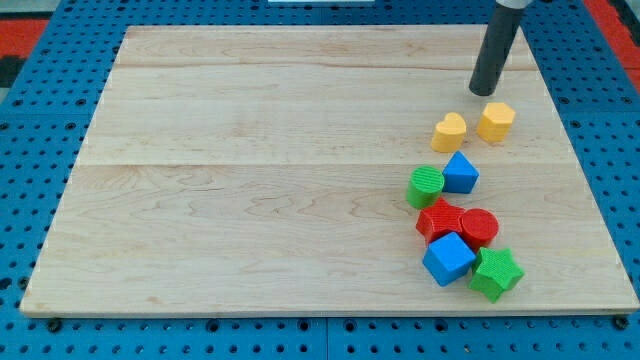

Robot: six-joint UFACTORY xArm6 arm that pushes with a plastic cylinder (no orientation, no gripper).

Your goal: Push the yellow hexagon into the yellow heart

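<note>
Pale wooden board (250,180) on a blue perforated surface (40,150), red patches at the top corners.

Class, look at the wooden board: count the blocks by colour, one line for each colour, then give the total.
Yellow: 2, the yellow heart and the yellow hexagon
Green: 2, the green cylinder and the green star
Blue: 2, the blue triangular block and the blue cube
Red: 2, the red angular block and the red cylinder
Total: 8 blocks
</note>
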